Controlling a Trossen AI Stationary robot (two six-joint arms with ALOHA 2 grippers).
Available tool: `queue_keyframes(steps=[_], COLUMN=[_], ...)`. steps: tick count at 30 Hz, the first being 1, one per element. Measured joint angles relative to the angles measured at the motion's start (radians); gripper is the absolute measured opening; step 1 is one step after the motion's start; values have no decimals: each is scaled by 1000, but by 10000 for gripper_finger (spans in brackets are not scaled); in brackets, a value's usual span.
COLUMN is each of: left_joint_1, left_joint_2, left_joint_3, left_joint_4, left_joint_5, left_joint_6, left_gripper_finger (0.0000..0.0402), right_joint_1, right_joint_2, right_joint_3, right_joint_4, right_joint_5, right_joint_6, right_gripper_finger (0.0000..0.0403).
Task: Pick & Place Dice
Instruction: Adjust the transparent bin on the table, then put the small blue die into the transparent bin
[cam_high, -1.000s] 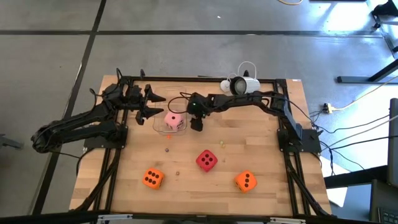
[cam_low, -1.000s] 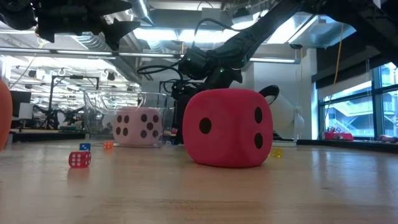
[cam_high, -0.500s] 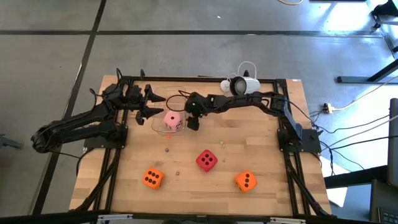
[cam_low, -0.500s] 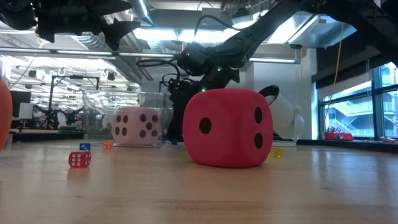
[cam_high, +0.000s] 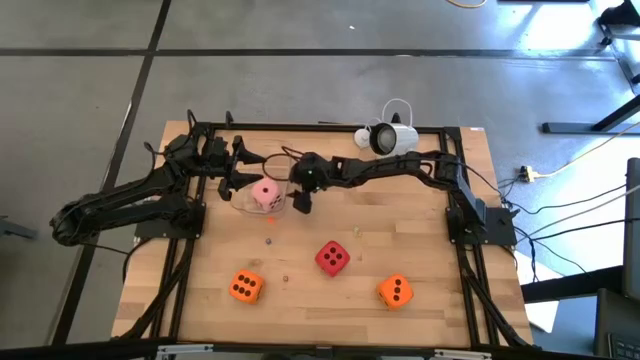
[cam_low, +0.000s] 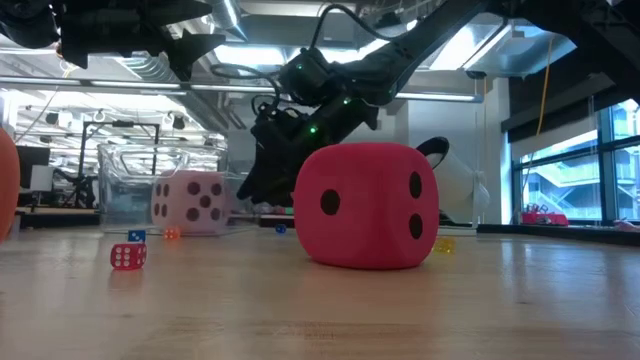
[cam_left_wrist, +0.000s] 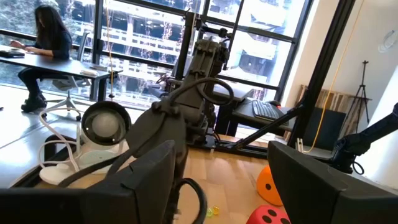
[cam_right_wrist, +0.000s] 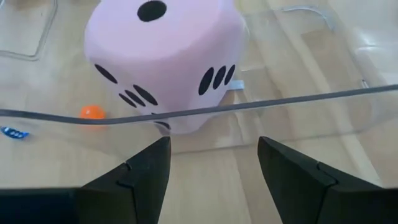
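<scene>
A pink die (cam_high: 265, 196) with dark pips sits inside a clear plastic container (cam_high: 243, 207) on the far-left part of the table. My right gripper (cam_high: 299, 198) is open at the container's right wall. In the right wrist view the pink die (cam_right_wrist: 165, 59) stands just behind the container's rim (cam_right_wrist: 280, 102). My left gripper (cam_high: 238, 170) hovers open above the container's far-left side. A red die (cam_high: 332, 257) and two orange dice (cam_high: 245, 287) (cam_high: 396, 291) rest flat on the table nearer the front. My right gripper (cam_right_wrist: 212, 142) has its open fingertips (cam_right_wrist: 155, 155) against the outer face of the container's right wall (cam_right_wrist: 211, 134), just below the rim. It comes slanting down from the table's right. The container stays flat on the table with the pink die inside.
A white camera (cam_high: 385, 137) with a cable sits at the far edge. Tiny dice lie on the wood, one red (cam_low: 127, 256), one blue (cam_low: 136, 236). The big red die (cam_low: 365, 205) fills the low view's middle. A person sits at a desk (cam_left_wrist: 43, 43) in the room behind.
My right gripper has moved toward the table's left edge, staying open. The clear container, with the pink die in it, has slid along the table to the left ahead of the fingers. My left arm has kept still.
</scene>
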Motion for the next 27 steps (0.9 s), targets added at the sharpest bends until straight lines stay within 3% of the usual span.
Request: queue_keyframes(steps=[8,15,23,27], left_joint_1=[0,0,0,1], left_joint_2=[0,0,1,2], left_joint_3=[0,0,0,53], left_joint_4=[0,-7,-7,-93], left_joint_5=[0,21,-36,-78], left_joint_6=[-10,-19,-16,41], left_gripper_finger=[253,253,253,253], right_joint_1=[13,13,12,12], right_joint_2=[0,0,-14,-66], right_joint_3=[0,0,0,0], right_joint_4=[113,89,50,39], right_joint_5=[0,45,-63,-71], right_joint_6=[25,30,41,41], right_gripper_finger=[242,242,242,242])
